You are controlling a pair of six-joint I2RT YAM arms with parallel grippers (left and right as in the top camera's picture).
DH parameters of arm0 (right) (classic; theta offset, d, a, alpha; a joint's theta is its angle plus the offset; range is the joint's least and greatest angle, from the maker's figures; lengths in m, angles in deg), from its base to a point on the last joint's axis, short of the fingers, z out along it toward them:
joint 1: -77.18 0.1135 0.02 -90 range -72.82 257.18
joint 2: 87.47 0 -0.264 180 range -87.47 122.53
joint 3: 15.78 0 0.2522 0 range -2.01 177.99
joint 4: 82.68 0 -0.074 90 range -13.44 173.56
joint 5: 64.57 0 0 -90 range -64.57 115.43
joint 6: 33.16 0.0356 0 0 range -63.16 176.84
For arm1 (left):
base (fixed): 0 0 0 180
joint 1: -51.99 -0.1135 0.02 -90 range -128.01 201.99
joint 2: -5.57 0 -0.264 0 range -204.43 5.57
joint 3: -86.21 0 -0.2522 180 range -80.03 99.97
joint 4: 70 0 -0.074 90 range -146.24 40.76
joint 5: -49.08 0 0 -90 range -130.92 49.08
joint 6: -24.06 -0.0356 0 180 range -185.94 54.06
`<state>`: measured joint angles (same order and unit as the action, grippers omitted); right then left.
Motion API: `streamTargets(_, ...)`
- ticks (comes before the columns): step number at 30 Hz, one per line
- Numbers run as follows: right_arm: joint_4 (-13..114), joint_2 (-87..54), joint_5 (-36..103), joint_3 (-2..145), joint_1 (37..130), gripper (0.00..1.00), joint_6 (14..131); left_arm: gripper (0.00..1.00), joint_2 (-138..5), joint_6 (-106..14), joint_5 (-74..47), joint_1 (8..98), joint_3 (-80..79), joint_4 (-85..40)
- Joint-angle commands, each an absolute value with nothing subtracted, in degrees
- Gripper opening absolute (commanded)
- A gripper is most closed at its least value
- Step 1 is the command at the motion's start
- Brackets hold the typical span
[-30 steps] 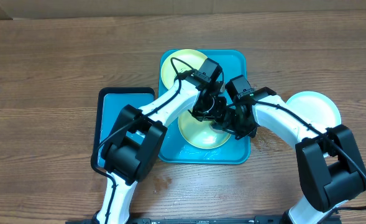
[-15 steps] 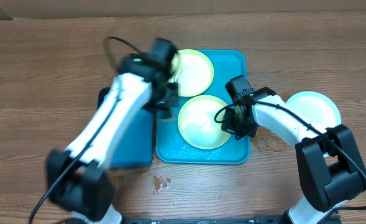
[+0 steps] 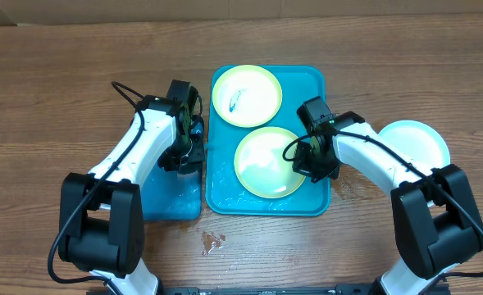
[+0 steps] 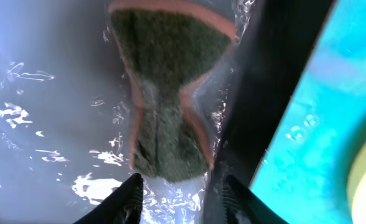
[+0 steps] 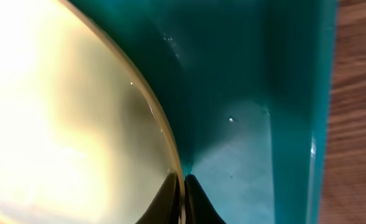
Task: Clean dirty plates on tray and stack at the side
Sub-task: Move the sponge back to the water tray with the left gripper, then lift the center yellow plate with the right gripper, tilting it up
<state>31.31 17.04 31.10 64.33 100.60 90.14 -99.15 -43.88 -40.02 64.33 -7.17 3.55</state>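
The teal tray holds two yellow-green plates. The back plate has a dark blue smear. The front plate looks clean and wet. My right gripper is shut on the front plate's right rim, seen close in the right wrist view, with the plate and the tray floor beside it. The pale teal plate lies on the table at the right. My left gripper is open over the small tray; a green and orange sponge lies just beyond its fingertips.
The smaller black-rimmed blue tray lies left of the teal tray, its floor wet. A small water puddle sits on the wooden table in front of the trays.
My left arm has swung left, from over the front plate to the small blue tray, and the sponge now lies there in front of the open jaws. My right gripper has kept its hold.
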Motion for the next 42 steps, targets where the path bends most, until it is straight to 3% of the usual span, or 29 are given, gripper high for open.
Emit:
streamTargets(1,29.4,13.9,30.1,70.6,101.4,0.04,85.6,0.46,-96.6,-44.1,-38.1,63.1,-4.3,5.4)
streamTargets(8,23.1,12.3,29.2,84.7,105.1,0.04,77.0,0.57,-89.3,-44.4,-38.1,58.5,6.3,15.3)
streamTargets(15,30.4,12.7,17.9,87.8,114.4,0.04,76.9,0.71,-79.3,-45.4,-38.1,51.4,21.1,24.6)
streamTargets(20,37.6,14.5,1.3,87.8,123.9,0.04,76.9,1.00,-72.2,-46.1,-38.2,48.7,27.5,26.5)
streamTargets(29,46.0,15.3,-26.6,87.8,138.5,0.04,74.3,1.00,-62.5,-46.7,-42.7,48.6,28.6,26.3)
streamTargets(42,46.3,15.3,-44.3,87.8,147.5,0.04,72.1,1.00,-64.4,-46.7,-42.8,48.6,28.5,26.5)
